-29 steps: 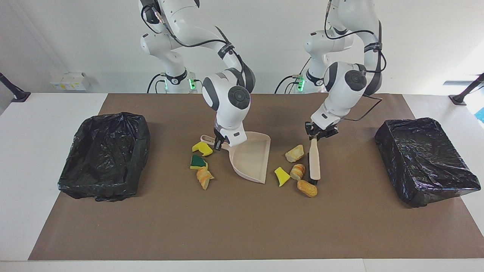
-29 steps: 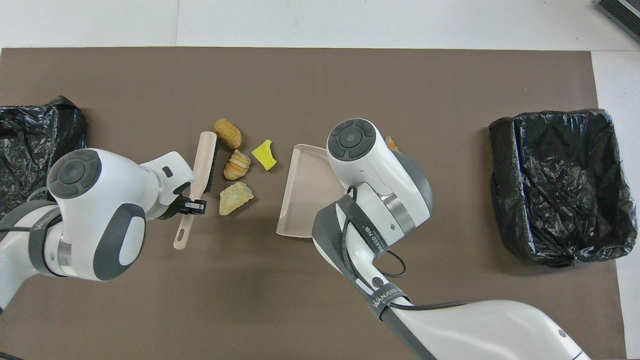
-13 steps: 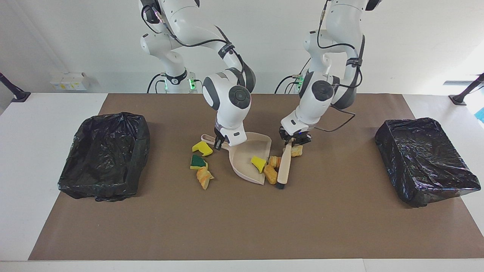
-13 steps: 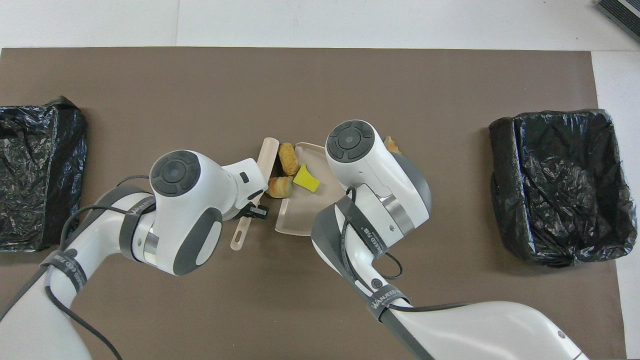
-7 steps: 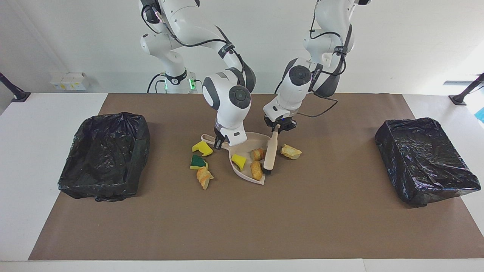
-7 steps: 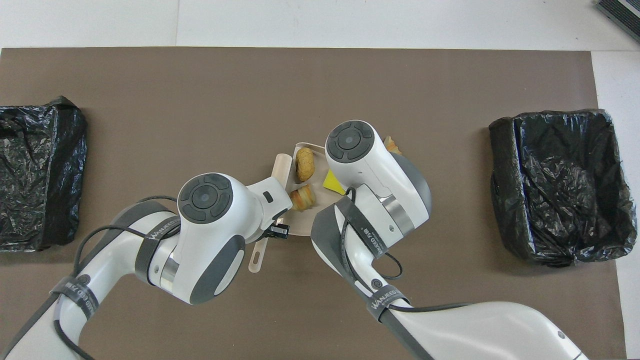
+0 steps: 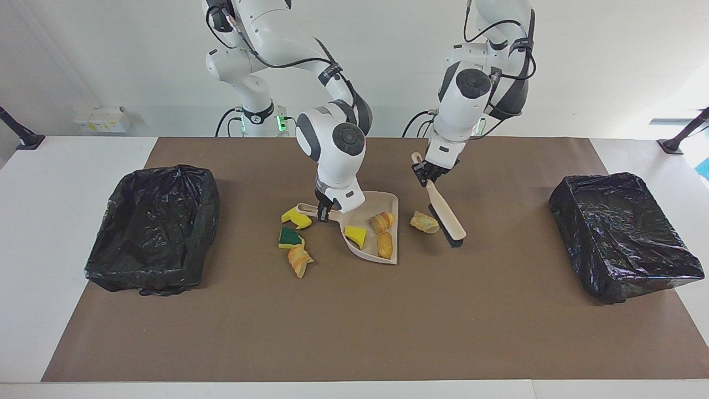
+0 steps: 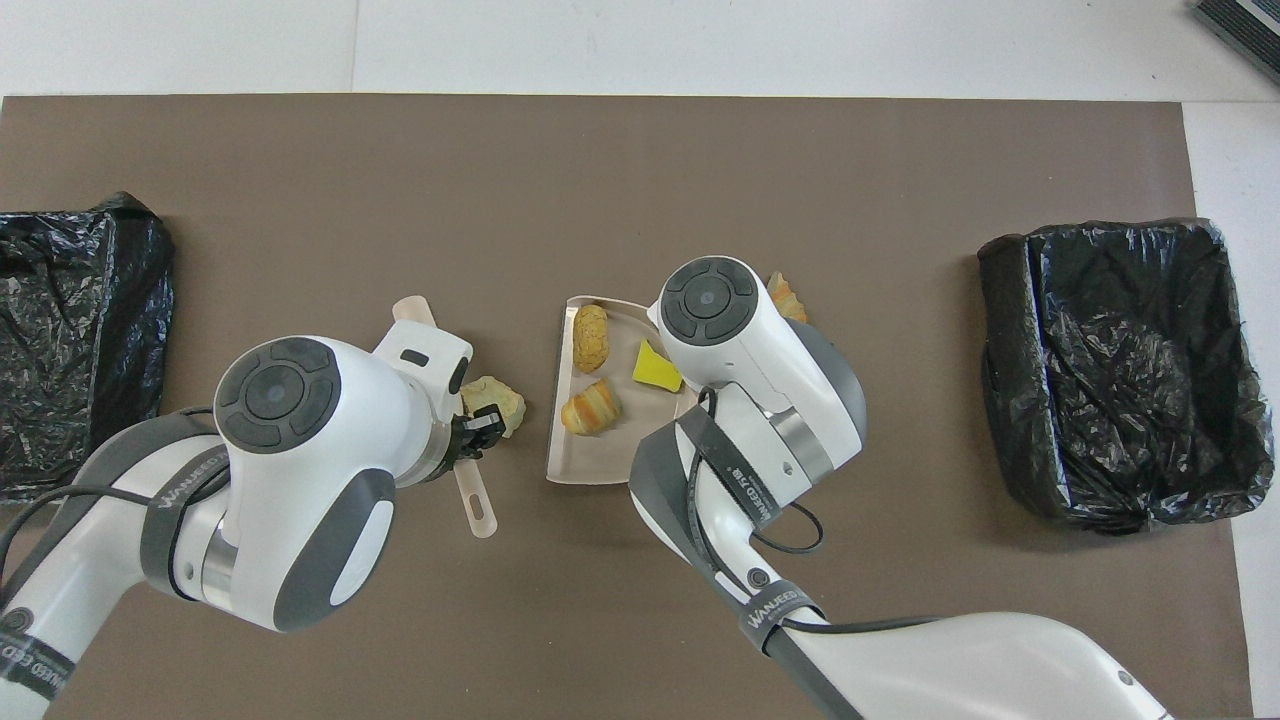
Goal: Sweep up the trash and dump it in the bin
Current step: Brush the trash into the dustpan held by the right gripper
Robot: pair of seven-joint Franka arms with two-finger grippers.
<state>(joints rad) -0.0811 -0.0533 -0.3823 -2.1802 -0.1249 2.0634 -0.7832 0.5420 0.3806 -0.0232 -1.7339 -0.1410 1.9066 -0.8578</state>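
Holding the beige long-handled brush clenched in my left gripper, bristle end lifted over the pale tan bread-like lump, which lay on the brown mat between brush and dustpan mouth. My right gripper gripped the beige plastic dustpan handle; three scraps sat inside, three lay beside its handle, toward the right arm's black-lined bin.

Only legible text: "WANJEED" printed in white on black cable straps around the arms, overhead view. Clearest on right arm's strap near its elbow; also on left arm's strap, probably the same word. Smaller lettering follows, unreadable. Nothing legible elsewhere.
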